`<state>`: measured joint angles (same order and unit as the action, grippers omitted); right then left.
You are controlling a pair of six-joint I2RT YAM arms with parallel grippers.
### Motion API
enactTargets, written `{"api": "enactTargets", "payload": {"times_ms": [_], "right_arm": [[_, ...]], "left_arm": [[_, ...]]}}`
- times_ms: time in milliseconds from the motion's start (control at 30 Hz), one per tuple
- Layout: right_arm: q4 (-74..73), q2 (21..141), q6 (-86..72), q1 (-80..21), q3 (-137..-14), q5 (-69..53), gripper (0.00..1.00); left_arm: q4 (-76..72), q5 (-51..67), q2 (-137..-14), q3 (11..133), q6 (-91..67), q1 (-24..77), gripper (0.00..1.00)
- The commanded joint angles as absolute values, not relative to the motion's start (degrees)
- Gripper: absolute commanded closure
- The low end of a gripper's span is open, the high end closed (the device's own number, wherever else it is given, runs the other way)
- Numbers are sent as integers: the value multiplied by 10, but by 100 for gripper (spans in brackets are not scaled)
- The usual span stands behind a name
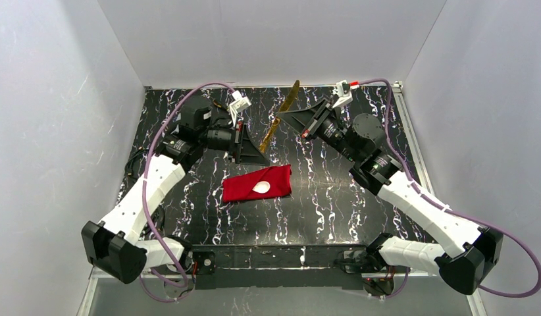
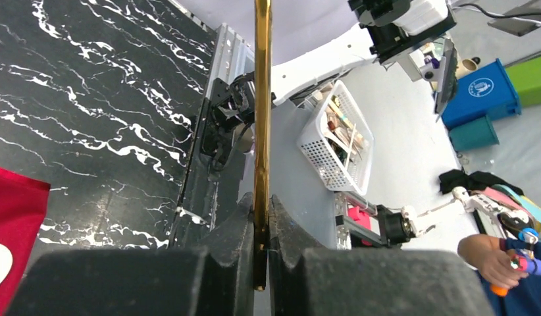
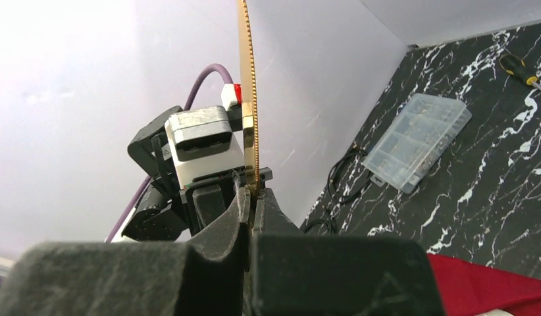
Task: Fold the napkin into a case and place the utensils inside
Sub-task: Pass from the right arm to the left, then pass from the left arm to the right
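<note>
While the gold serrated knife (image 1: 289,97) hangs tilted in the air above the far part of the black marbled worktop (image 1: 334,210), both claws grip it at once. The left claw (image 2: 261,209) is pressed together on the lower end of the knife, with its two black fingers flat against the thin gold strip. The right claw (image 3: 253,197) is also clamped on the knife, higher up, near its middle, and the toothed edge rises straight from between its fingers. The red napkin (image 1: 258,183) lies folded as a flat rectangle at the centre of the worktop, apart from both claws. The bowl of the white spoon (image 1: 261,187) shows on the cloth; whether its handle is under a fold, I cannot tell.
</note>
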<state>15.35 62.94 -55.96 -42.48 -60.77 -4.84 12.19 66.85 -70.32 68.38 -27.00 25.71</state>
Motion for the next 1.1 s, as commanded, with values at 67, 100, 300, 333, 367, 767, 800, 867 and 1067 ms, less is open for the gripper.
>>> {"api": "enactTargets", "payload": {"times_ms": [67, 100, 300, 333, 367, 767, 800, 867, 1067], "right_arm": [[140, 598, -515, -426, -621, -57, 99], [104, 598, -487, -426, -637, -69, 99], [-294, 668, -220, -395, -840, -241, 61], [-386, 685, -156, -389, -889, -240, 54], [-468, 700, -105, -386, -939, -214, 49], [-590, 714, -3, -386, -1062, -230, 10], [-578, 725, -8, -386, -1051, -273, 11], [-516, 764, -30, -396, -957, -389, 16], [-504, 822, -32, -489, -959, -375, 22]], "left_arm": [[218, 730, -719, 768, -176, 254, 100], [230, 737, -721, 769, -167, 253, 100], [428, 734, -727, 769, 45, 252, 100], [482, 726, -733, 775, 100, 252, 100], [530, 719, -742, 783, 155, 252, 100], [946, 592, -804, 809, 639, 252, 100], [960, 585, -806, 811, 655, 252, 100], [962, 570, -803, 812, 669, 252, 100], [962, 568, -824, 830, 641, 253, 100]]}}
